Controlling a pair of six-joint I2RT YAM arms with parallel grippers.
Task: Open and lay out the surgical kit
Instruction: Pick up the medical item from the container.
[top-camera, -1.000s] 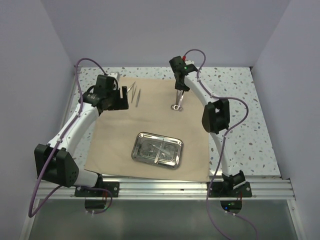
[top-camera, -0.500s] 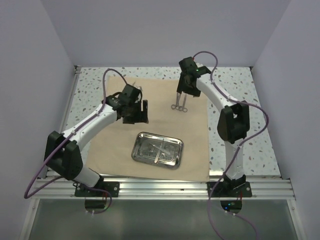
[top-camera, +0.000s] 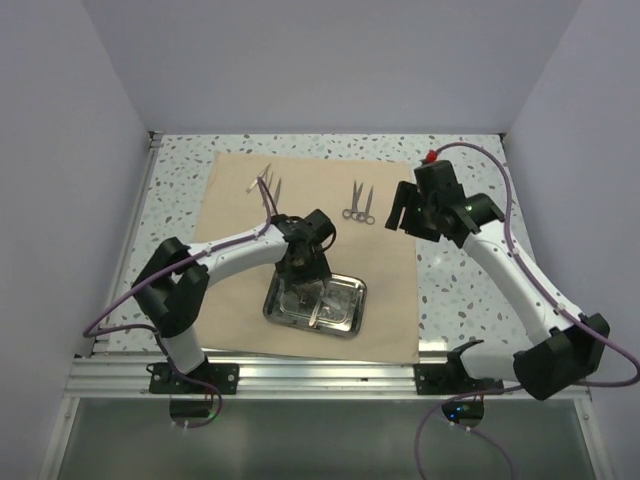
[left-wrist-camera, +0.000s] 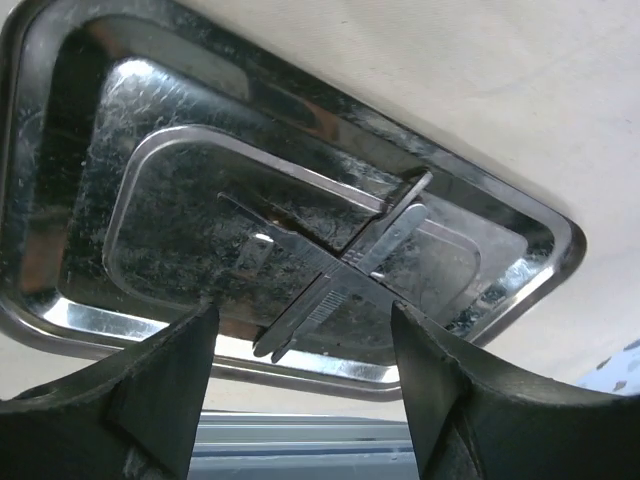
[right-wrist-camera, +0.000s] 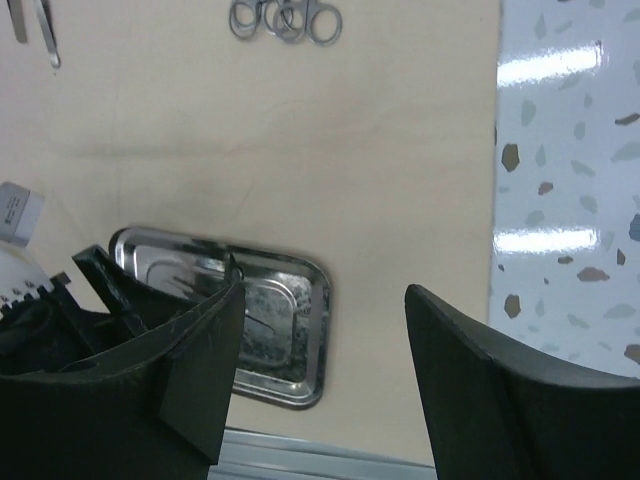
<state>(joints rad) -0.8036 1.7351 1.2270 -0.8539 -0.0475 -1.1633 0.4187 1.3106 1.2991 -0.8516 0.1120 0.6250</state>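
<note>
The beige cloth wrap (top-camera: 390, 320) lies spread flat. The steel tray (top-camera: 352, 300) sits on its near half with thin metal instruments (left-wrist-camera: 335, 270) crossed inside it. My left gripper (top-camera: 305, 268) hangs just above the tray's left part, open and empty (left-wrist-camera: 300, 315). Two pairs of scissors (top-camera: 358, 205) lie side by side on the far middle of the cloth, and their rings show in the right wrist view (right-wrist-camera: 285, 18). Tweezers (top-camera: 268, 185) lie on the far left. My right gripper (top-camera: 402, 216) is open and empty over the cloth's right edge (right-wrist-camera: 325, 295).
The speckled tabletop (top-camera: 480, 260) shows around the cloth. Purple walls close in the left, back and right. An aluminium rail (top-camera: 320, 378) runs along the near edge. My left arm's elbow (top-camera: 175, 290) sits at the cloth's left edge.
My left gripper swung from the far left of the cloth to over the tray. My right gripper pulled back from the scissors, which now lie on the cloth, to the right edge.
</note>
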